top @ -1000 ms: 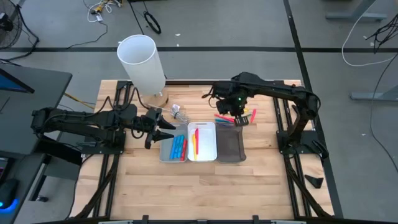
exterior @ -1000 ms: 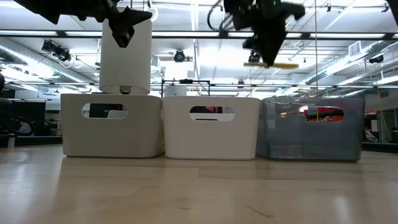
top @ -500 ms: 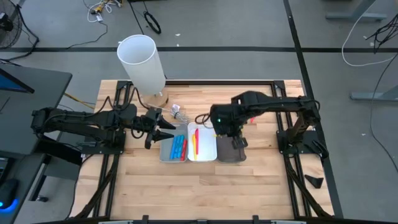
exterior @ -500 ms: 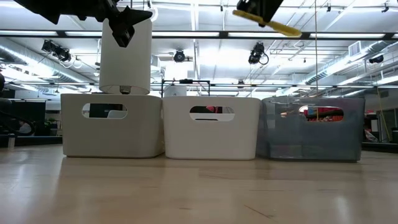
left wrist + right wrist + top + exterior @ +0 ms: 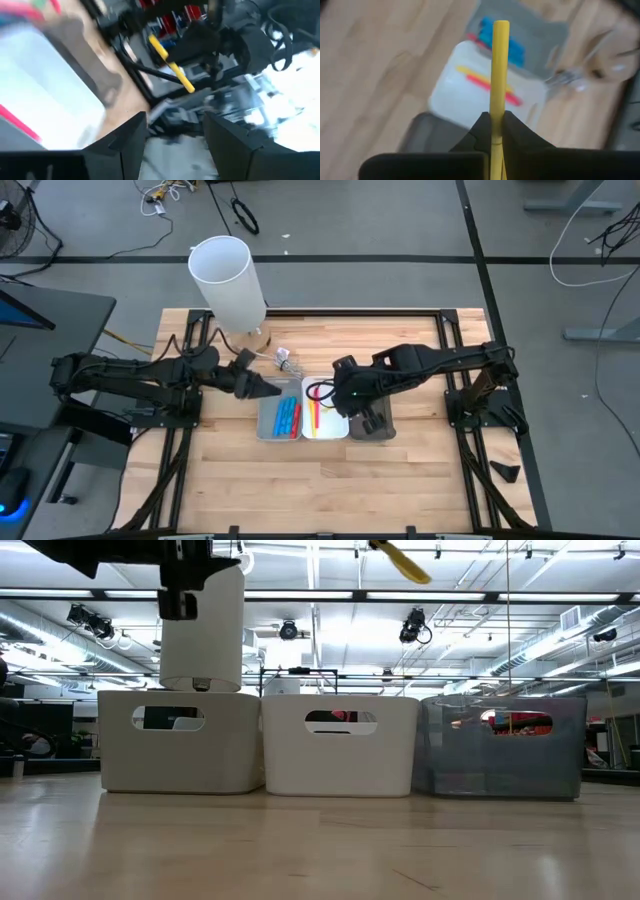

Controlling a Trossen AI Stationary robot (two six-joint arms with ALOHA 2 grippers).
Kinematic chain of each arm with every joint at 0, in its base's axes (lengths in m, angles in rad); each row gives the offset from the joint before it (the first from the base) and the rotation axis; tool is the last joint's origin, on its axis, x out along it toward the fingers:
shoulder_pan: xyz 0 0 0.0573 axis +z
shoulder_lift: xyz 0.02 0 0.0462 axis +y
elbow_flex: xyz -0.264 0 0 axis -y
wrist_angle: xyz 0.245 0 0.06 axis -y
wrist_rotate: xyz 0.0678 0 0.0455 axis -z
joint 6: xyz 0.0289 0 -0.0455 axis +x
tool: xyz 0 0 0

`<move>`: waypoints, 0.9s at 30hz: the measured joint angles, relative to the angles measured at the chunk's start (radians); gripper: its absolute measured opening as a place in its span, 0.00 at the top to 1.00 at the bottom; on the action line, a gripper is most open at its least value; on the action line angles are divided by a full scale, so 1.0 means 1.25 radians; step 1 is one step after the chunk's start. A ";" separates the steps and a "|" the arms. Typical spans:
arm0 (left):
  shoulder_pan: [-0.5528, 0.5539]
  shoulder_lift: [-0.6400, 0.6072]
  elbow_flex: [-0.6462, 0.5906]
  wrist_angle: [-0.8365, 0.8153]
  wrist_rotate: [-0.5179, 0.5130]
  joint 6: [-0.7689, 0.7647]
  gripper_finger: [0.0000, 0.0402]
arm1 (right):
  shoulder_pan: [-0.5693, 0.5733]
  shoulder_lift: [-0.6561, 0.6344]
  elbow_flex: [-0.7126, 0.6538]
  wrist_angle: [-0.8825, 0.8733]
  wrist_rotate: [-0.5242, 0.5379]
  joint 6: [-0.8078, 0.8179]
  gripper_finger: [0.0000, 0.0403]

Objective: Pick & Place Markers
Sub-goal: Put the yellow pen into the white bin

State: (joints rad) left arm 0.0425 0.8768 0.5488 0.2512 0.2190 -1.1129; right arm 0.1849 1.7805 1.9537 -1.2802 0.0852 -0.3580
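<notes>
We see a yellow marker (image 5: 499, 75) clamped in the right gripper (image 5: 492, 131) above three trays (image 5: 363, 418) side by side on the table (image 5: 320, 480). The left gripper (image 5: 175, 132), parted and empty, hovers beside the tall white cylinder (image 5: 229, 280).

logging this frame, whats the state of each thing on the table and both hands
right hand: shut on yellow marker, above the white tray
left hand: open, empty, beside the light grey tray
white tray: holds a yellow and a red marker
light grey tray: holds blue markers
dark grey tray: contents hidden
white cylinder: upright
</notes>
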 joint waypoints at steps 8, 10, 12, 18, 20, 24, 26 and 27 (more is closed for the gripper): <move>-0.001 0.000 0.000 0.040 0.038 -0.340 0.50 | 0.002 0.000 0.000 0.133 0.053 -0.082 0.96; -0.001 0.000 0.000 0.044 0.038 -0.402 0.50 | 0.002 0.000 0.000 0.166 0.055 -0.101 0.96; -0.003 0.000 0.000 0.053 0.038 -0.448 0.50 | 0.005 0.000 0.000 0.187 0.055 -0.115 0.96; -0.014 0.048 0.016 0.155 -0.003 -0.527 0.50 | 0.008 0.000 0.000 0.221 0.054 -0.164 0.96; -0.025 0.085 0.040 0.158 0.005 -0.548 0.50 | 0.008 0.000 0.000 0.232 0.054 -0.180 0.96; -0.038 0.161 0.087 0.166 0.062 -0.553 0.50 | 0.008 0.000 0.000 0.239 0.054 -0.190 0.96; -0.045 0.192 0.113 0.168 0.070 -0.558 0.50 | 0.008 0.000 0.000 0.237 0.052 -0.189 0.96; -0.048 0.208 0.125 0.169 0.070 -0.560 0.50 | 0.008 0.000 0.000 0.234 0.052 -0.190 0.96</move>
State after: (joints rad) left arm -0.0176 1.1364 0.7046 0.4623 0.3070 -1.8130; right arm 0.1947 1.7805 1.9537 -0.9875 0.1501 -0.5951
